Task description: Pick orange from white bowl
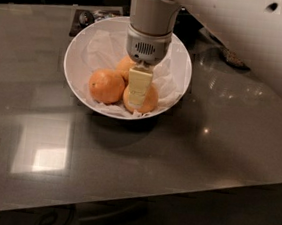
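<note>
The white bowl [82, 53], lined with crumpled white paper, stands on the grey table and holds three oranges. The palest, yellow-orange orange [150, 102] lies at the bowl's front right. A deeper orange fruit [105, 85] lies to its left and a third [124, 65] lies behind. My gripper [139, 90] comes straight down from above and sits right on the pale orange, its cream-coloured tip covering the fruit's front middle. The grey wrist housing hides part of the back fruit.
The glossy grey table [187, 154] stretches in front and to both sides, with its front edge near the bottom. My white arm [249, 35] fills the upper right and hides what stands there. A dark flat object [88, 17] lies behind the bowl.
</note>
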